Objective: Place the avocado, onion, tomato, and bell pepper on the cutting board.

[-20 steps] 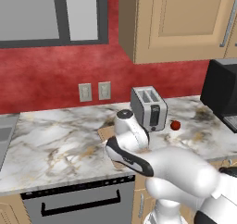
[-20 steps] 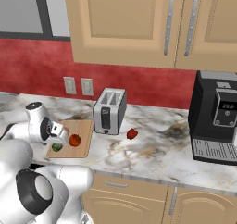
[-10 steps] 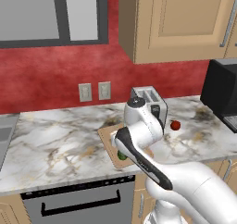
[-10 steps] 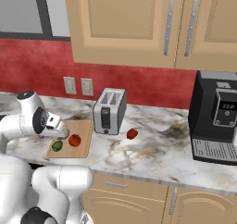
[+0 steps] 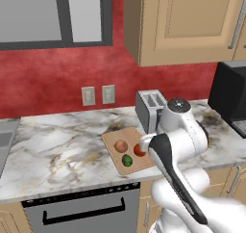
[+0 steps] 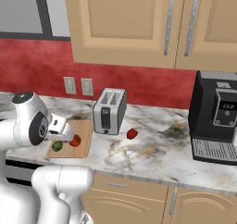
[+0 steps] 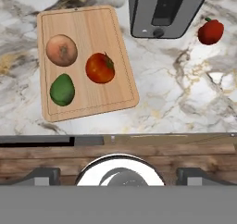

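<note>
Wooden cutting board (image 7: 85,56), straight-grained with rounded corners, is carrying the papery onion (image 7: 61,50), smooth tomato (image 7: 100,67) and avocado (image 7: 62,90). Hand view is showing lumpy bell pepper (image 7: 210,31) sitting on the marble desk (image 7: 185,93) right of the toaster (image 7: 166,10). Gripper is spread wide, empty.

marble counter (image 7: 185,98), cutting board (image 7: 88,33), toaster (image 7: 166,10), bell pepper (image 7: 210,31)

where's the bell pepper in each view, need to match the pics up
Left base view: I can't make out the bell pepper; the arm stands where it would be.
Right base view: bell pepper sits on the counter just right of the toaster, off the cutting board.
Hand view: bell pepper at upper right, right of the toaster.
Shared landmark: the toaster, also in the left base view.
</note>
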Robot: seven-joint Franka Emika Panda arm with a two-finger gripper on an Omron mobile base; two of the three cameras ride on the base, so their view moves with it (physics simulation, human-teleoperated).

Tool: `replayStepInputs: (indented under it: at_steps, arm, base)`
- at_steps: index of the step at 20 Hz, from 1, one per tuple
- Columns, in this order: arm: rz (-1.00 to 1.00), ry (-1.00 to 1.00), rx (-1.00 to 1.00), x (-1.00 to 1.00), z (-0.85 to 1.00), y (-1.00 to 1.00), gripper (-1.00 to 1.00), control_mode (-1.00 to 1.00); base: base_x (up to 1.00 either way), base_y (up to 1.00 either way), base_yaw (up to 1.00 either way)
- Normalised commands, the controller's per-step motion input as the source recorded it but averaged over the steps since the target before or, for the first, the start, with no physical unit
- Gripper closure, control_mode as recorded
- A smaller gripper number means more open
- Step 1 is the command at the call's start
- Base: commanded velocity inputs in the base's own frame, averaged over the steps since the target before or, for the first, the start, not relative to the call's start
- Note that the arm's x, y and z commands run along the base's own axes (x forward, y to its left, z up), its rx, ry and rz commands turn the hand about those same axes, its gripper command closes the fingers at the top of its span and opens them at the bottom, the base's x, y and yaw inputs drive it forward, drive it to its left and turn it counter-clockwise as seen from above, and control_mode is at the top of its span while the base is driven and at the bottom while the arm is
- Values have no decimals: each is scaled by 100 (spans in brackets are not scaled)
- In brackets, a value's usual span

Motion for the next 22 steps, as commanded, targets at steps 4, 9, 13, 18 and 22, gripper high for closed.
replayStepInputs:
  at_steps: [4, 9, 13, 18, 22]
  arm:
    - [-3, -2, 0, -19, 42, -58, -100, -100]
    - [-2, -7, 0, -2, 27, -70, -100, -100]
    - [-1, 0, 0, 5, 6, -65, -100, -100]
    - [0, 0, 0, 34, 0, -52, -100, -100]
    - [0, 0, 0, 44, 0, -49, -100, -100]
  base:
    - [0, 0, 0]
    - [0, 0, 0]
    - [0, 0, 0]
    - [0, 0, 0]
    - [0, 0, 0]
